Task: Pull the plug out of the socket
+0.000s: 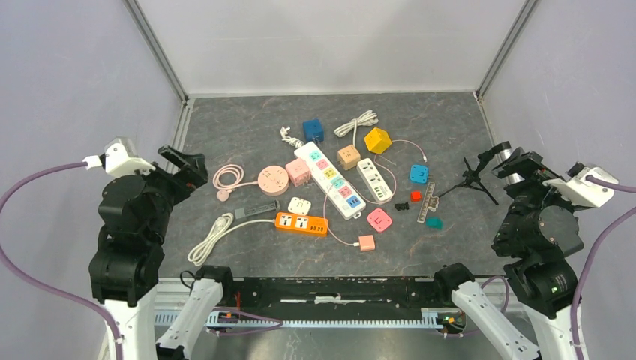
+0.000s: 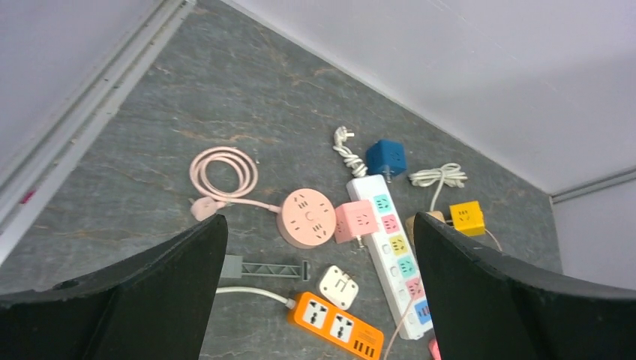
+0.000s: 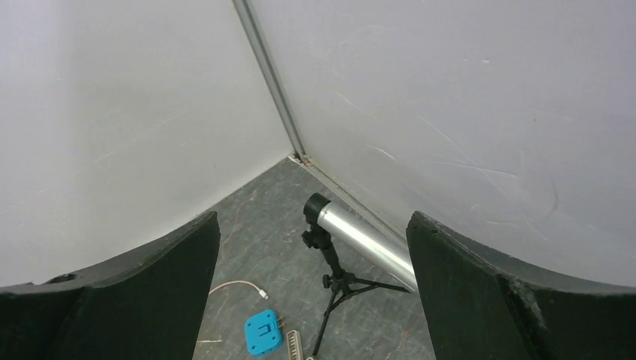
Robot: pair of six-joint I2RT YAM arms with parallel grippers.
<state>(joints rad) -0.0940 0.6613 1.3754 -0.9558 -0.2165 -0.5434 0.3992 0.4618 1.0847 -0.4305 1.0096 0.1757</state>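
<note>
A long white power strip (image 1: 330, 181) with pastel sockets is lying diagonally mid-table. A pink cube plug (image 1: 298, 172) is sitting against its left edge, possibly plugged in.

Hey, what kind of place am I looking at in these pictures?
Probably a robotics lab test cell: plain grey walls box in a dark table, the left arm and right arm stand at its near edge, and a white power strip and an orange strip lie there like practice props.
</note>
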